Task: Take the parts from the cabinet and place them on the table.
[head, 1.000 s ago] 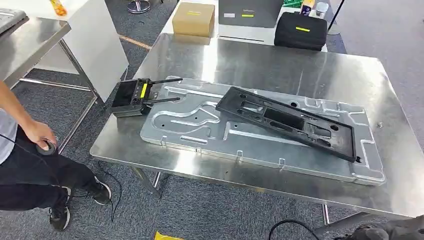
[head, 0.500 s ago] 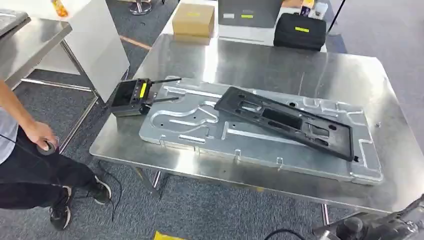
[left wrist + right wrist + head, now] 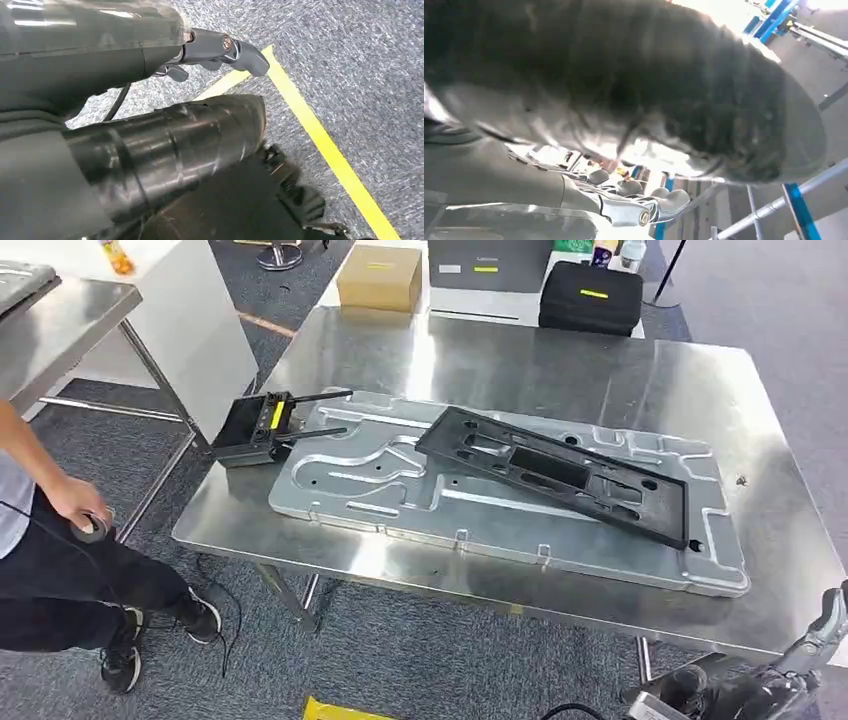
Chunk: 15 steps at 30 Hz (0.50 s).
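On the steel table (image 3: 560, 360) in the head view lies a big silver plate (image 3: 400, 490), and a long black frame (image 3: 555, 472) rests aslant on top of it. A black controller (image 3: 252, 427) sits at the plate's left end, its antennas reaching over the plate. A person (image 3: 50, 540) stands left of the table. The right hand (image 3: 815, 640) pokes in at the lower right corner. In the left wrist view, the left hand (image 3: 220, 50) hangs over grey carpet with a yellow line (image 3: 320, 140), fingers (image 3: 245, 52) loosely apart and holding nothing. The right wrist view is blurred (bright backlight); whether the right fingers (image 3: 669, 200) are parted or closed, I can't tell.
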### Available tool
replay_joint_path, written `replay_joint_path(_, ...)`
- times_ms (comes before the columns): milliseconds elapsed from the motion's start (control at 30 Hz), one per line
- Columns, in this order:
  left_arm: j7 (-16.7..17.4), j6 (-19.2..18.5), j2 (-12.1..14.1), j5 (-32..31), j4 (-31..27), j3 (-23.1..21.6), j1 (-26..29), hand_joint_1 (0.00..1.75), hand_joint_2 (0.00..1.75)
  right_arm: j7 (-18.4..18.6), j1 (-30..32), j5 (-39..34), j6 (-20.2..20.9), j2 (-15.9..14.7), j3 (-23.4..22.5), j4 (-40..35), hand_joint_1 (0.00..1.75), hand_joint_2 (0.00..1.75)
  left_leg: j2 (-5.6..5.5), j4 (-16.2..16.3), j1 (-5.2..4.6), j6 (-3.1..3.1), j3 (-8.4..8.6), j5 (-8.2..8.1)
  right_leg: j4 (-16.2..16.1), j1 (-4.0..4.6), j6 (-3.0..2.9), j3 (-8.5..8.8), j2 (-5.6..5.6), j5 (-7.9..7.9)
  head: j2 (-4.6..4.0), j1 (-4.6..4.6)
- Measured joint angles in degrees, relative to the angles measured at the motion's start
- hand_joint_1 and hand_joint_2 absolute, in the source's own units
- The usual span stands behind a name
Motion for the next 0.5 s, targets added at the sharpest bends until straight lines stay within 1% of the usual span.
replay_joint_path(33, 0.07, -0.04, 0.00, 0.00, 0.00, 0.00, 0.00, 0.00, 0.00, 0.00, -0.01, -0.02, 0.00, -0.02, 0.04, 0.09, 0.00, 0.00, -0.01, 0.13, -0.12, 0.10, -0.19, 0.05, -0.08, -0.14, 0.40, -0.07, -0.05, 0.26, 0.00, 0.00)
replay_joint_path(67, 0.24, -0.04, 0.02, -0.02, 0.02, 0.00, 0.10, 0.00, 0.00, 0.00, 0.00, -0.15, 0.00, -0.06, 0.07, 0.20, 0.00, 0.00, -0.05, 0.17, -0.22, 0.38, -0.29, 0.24, -0.28, -0.24, 0.77, -0.04, -0.05, 0.53, 0.00, 0.00)
replay_joint_path(100, 0.26, -0.07, 0.04, -0.02, 0.00, 0.00, 0.20, 0.00, 0.00, 0.00, 0.01, -0.33, 0.00, -0.09, 0.07, 0.22, 0.00, 0.00, -0.04, -0.10, -0.12, 0.75, -0.39, 0.71, -0.45, -0.14, 1.21, -0.04, -0.02, 0.86, 0.00, 0.00)
replay_joint_path(133, 0.28, -0.07, 0.02, -0.04, 0.02, 0.00, 0.15, 0.00, 0.00, 0.00, 0.03, -0.50, 0.00, -0.13, 0.09, 0.22, 0.00, 0.00, 0.23, -0.65, 0.36, 1.18, -0.45, 1.47, 0.11, -0.38, 1.47, -0.32, 0.08, 0.36, 0.00, -0.02)
replay_joint_path(167, 0.26, -0.11, 0.02, -0.09, 0.02, 0.02, 0.02, 0.00, 0.00, 0.00, 0.11, -0.70, 0.00, -0.15, 0.09, 0.22, 0.00, 0.00, 0.32, -0.65, 0.29, 1.69, -0.71, 1.83, 1.87, -0.39, 1.65, -1.12, 0.15, -1.86, 0.00, 0.13)
replay_joint_path(200, 0.26, -0.15, 0.02, -0.09, 0.00, 0.02, -0.06, 0.00, 0.00, 0.00, 0.12, -0.77, 0.00, -0.20, 0.09, 0.24, 0.00, 0.00, 0.38, -0.63, 0.28, 2.05, -1.15, 2.12, 5.23, -0.47, 1.81, -2.48, 0.19, -4.60, 0.00, 0.09)
replay_joint_path(233, 0.26, -0.22, 0.02, -0.09, 0.00, 0.00, -0.03, 0.00, 0.00, 0.00, 0.14, -0.83, 0.00, -0.28, 0.09, 0.30, 0.00, 0.00, 0.47, -0.58, 0.21, 2.16, -1.62, 2.41, 9.80, -0.58, 2.05, -4.20, 0.18, -7.30, 0.00, 0.09)
replay_joint_path(267, 0.26, -0.22, 0.02, -0.09, 0.02, 0.02, 0.07, 0.00, 0.00, 0.00, 0.15, -0.87, 0.00, -0.35, 0.09, 0.42, 0.00, 0.00, 0.55, -0.49, 0.15, 2.16, -2.08, 2.63, 13.91, -0.61, 2.24, -5.68, 0.18, -9.20, 0.00, 0.09)
replay_joint_path(300, 0.28, -0.22, 0.04, -0.09, 0.02, 0.02, 0.17, 0.00, 0.00, 0.00, 0.20, -0.90, -0.02, -0.37, 0.09, 0.50, 0.00, 0.00, 0.60, -0.37, 0.14, 2.12, -2.51, 2.83, 16.50, -0.63, 2.39, -6.42, 0.17, -9.95, 0.00, 0.09)
replay_joint_path(333, 0.28, -0.22, 0.07, -0.09, 0.02, 0.02, 0.21, 0.00, 0.00, 0.00, 0.25, -0.92, 0.00, -0.39, 0.09, 0.55, 0.00, 0.00, 0.62, -0.24, 0.14, 2.06, -2.85, 2.95, 16.30, -0.68, 2.46, -5.83, 0.17, -9.32, 0.00, 0.09)
replay_joint_path(367, 0.28, -0.22, 0.07, -0.09, 0.02, 0.02, 0.22, 0.00, 0.00, 0.00, 0.26, -0.92, -0.02, -0.42, 0.09, 0.57, 0.00, 0.00, 0.61, -0.02, 0.14, 1.95, -3.10, 3.03, 13.17, -0.73, 2.44, -3.67, 0.16, -7.48, 0.00, 0.09)
replay_joint_path(400, 0.26, -0.24, 0.04, -0.09, 0.02, 0.02, 0.20, 0.00, 0.00, 0.00, 0.24, -0.92, 0.00, -0.42, 0.09, 0.57, 0.00, 0.00, 0.60, 0.21, 0.15, 1.94, -3.25, 3.03, 8.23, -0.74, 2.33, -0.56, 0.15, -5.19, 0.00, 0.11)
replay_joint_path(433, 0.26, -0.24, 0.04, -0.09, 0.02, 0.02, 0.18, 0.00, 0.00, 0.00, 0.24, -0.98, 0.00, -0.44, 0.09, 0.57, 0.00, 0.00, 0.58, 0.53, 0.15, 1.89, -3.35, 3.02, 3.07, -0.73, 2.13, 2.54, 0.15, -3.26, 0.00, 0.09)
replay_joint_path(467, 0.26, -0.24, 0.04, -0.09, 0.02, 0.02, 0.17, 0.00, 0.00, 0.00, 0.16, -1.20, -0.02, -0.44, 0.09, 0.57, 0.00, 0.00, 0.58, 0.71, 0.11, 1.71, -3.55, 3.03, -0.22, -0.64, 1.76, 4.10, 0.16, -3.92, 0.00, 0.09)
replay_joint_path(500, 0.26, -0.24, 0.04, -0.09, 0.02, 0.02, 0.10, 0.00, 0.00, 0.00, 0.22, -1.51, -0.02, -0.46, 0.09, 0.55, 0.00, 0.00, 0.57, 1.23, -0.29, 1.30, -3.84, 2.95, -0.78, -0.28, 1.51, 4.11, 0.16, -3.63, 0.00, 0.06)
